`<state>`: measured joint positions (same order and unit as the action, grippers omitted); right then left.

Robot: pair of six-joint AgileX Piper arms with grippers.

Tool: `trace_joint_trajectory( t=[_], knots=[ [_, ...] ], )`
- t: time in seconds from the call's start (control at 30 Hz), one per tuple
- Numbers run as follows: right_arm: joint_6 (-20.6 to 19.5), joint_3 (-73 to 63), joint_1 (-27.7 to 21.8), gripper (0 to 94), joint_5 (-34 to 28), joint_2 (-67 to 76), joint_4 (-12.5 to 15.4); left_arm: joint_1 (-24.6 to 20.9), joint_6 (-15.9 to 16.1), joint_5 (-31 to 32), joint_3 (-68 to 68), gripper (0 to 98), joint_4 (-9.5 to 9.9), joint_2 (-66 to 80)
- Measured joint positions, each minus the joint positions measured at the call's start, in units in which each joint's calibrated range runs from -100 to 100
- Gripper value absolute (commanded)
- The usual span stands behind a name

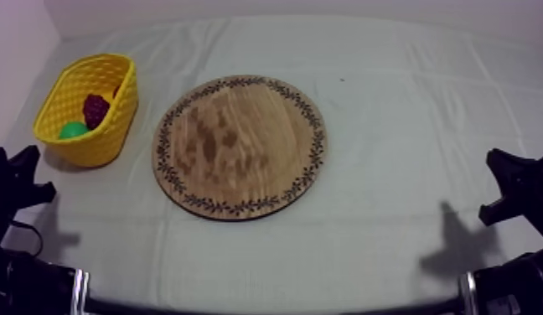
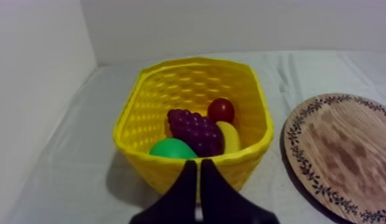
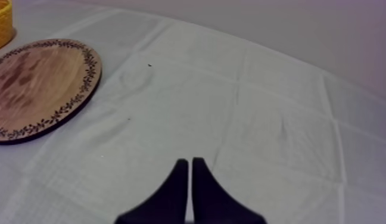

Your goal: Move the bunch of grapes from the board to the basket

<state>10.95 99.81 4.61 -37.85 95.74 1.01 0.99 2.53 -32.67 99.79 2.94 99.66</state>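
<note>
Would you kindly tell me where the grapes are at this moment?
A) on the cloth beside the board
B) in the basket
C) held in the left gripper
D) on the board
B: the grapes lie inside the basket, next to the small red fruit, the banana and the pear.
</note>
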Motion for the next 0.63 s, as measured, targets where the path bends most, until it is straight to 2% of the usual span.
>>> trace_joint_trajectory(
  t=[0.3,0.63],
  knots=[
    [0.0,0.0,0.0,0.4,0.0,0.0,0.0,-0.12,-1.35,0.78,0.08,0.0,0.18,0.05],
    [0.0,0.0,0.0,0.4,0.0,0.0,0.0,-0.26,-0.16,0.86,0.08,0.0,0.18,0.05]
  ],
)
